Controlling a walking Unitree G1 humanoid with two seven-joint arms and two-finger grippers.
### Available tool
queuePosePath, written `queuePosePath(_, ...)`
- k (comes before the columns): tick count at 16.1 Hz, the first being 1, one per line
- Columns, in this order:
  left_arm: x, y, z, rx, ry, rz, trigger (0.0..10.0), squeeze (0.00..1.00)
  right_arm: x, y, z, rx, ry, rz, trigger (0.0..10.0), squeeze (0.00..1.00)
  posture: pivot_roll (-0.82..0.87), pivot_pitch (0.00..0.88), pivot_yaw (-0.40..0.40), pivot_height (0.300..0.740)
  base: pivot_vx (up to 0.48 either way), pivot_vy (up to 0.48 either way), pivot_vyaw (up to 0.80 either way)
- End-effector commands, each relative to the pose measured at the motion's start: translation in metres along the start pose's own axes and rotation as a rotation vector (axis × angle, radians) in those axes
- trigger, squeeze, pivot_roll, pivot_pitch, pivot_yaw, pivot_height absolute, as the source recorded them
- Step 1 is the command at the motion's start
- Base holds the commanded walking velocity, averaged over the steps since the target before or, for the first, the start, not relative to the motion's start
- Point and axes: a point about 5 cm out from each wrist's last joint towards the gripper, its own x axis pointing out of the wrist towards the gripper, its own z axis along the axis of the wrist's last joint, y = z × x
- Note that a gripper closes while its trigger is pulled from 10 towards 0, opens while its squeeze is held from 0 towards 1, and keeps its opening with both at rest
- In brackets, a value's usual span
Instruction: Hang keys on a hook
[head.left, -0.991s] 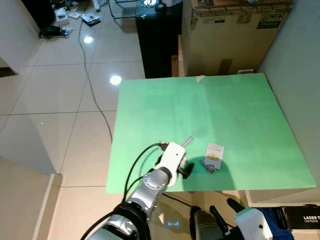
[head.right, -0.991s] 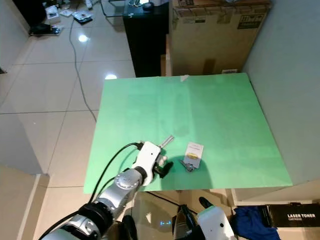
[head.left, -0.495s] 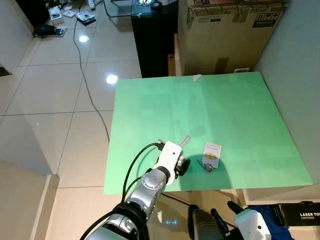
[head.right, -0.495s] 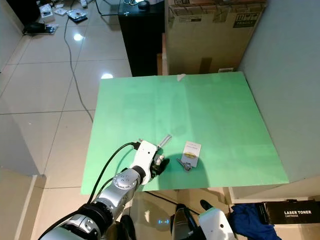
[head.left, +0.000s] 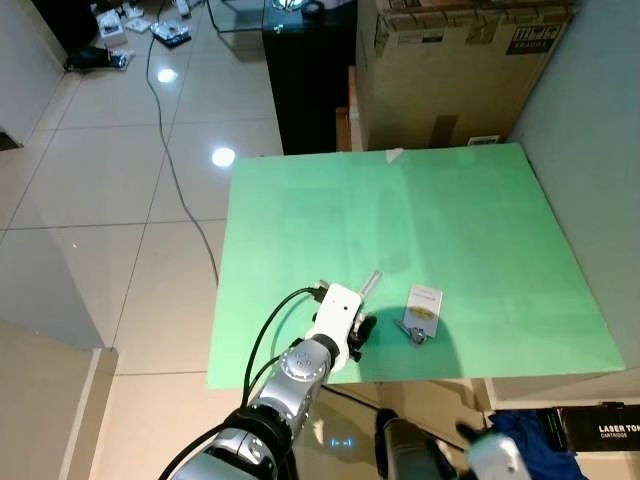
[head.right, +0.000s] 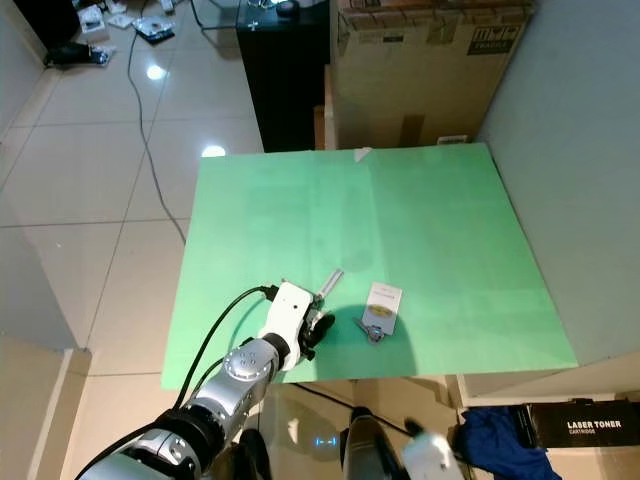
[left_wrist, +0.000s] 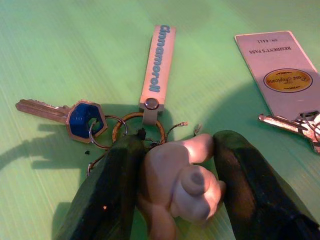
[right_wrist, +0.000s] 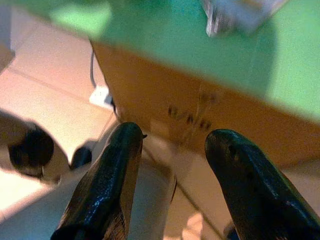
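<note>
Keys (left_wrist: 95, 122) lie on the green table (head.left: 460, 220), near its front edge, and my left gripper (left_wrist: 172, 187) is down on them: its two black fingers (left_wrist: 112, 185) squeeze a pale rubbery charm (left_wrist: 177, 175) that sits on the same ring (left_wrist: 137, 130) as the rest of the bunch. From that ring a cream strap (left_wrist: 157, 62) printed "Cinnamoroll" stretches flat across the table away from me, and a smaller ring beside it carries a silver key with a blue head (left_wrist: 82, 119), also lying flat. Seen from my head, this gripper (head.left: 362, 328) rests at the near left part of the table with the strap (head.left: 370, 282) poking out just beyond it. Just beside it to the right lies a second set: a white pass card (head.left: 424, 305) with a gold oval badge, flat on the table, and a silver key (head.left: 412, 331) at its near end; the card (left_wrist: 280, 67) is apart from my fingers. My right gripper (right_wrist: 172, 165) hangs in front of the front edge of the table, a little higher than its top, its fingers (right_wrist: 107, 185) spread apart and holding nothing, over pale floor; that view is blurred. Beyond the far edge of the table stand a cardboard box (head.left: 450, 70) and a black cabinet (head.left: 310, 75), and a cable (head.left: 180, 170) trails over the tiled floor on the left.
</note>
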Motion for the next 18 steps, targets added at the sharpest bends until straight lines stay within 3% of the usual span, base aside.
queuePosePath(1,-0.005,-0.004,-0.02,-0.011,0.08,-0.023,0.0,0.0,-0.005,0.0,-0.009,0.015,0.013,-0.008,10.0,0.0,-0.37,0.25,0.079,0.74,0.0,0.0,0.0)
queuePosePath(6,-0.007,0.001,-0.021,0.008,0.068,-0.014,0.0,0.0,0.004,-0.007,-0.028,0.029,0.022,-0.017,10.0,0.0,-0.36,0.253,0.076,0.74,0.0,0.0,0.0)
queuePosePath(10,0.0,0.023,0.017,-0.07,-0.06,0.037,0.0,0.0,0.023,-0.024,-0.027,0.052,-0.031,-0.073,10.0,0.0,-0.33,0.183,0.092,0.74,0.0,0.0,0.0)
queuePosePath(11,0.001,0.041,0.038,-0.126,-0.13,0.076,0.0,0.0,0.032,-0.037,0.033,0.019,-0.221,-0.123,10.0,0.0,-0.32,0.144,0.098,0.74,0.0,0.0,0.0)
queuePosePath(14,0.001,0.056,0.057,-0.178,-0.184,0.114,0.0,0.0,0.028,-0.039,0.121,-0.048,-0.449,-0.145,10.0,0.0,-0.32,0.078,0.111,0.74,0.0,0.0,0.0)
queuePosePath(16,0.001,0.062,0.065,-0.208,-0.21,0.124,0.0,0.0,0.035,-0.041,0.141,-0.062,-0.517,-0.149,10.0,0.0,-0.31,0.048,0.117,0.74,0.0,0.0,0.0)
queuePosePath(18,-0.009,0.083,0.069,-0.193,-0.243,0.179,0.0,0.0,0.043,-0.046,0.153,-0.068,-0.5,-0.159,10.0,0.0,-0.29,0.0,0.126,0.74,0.0,0.0,0.0)
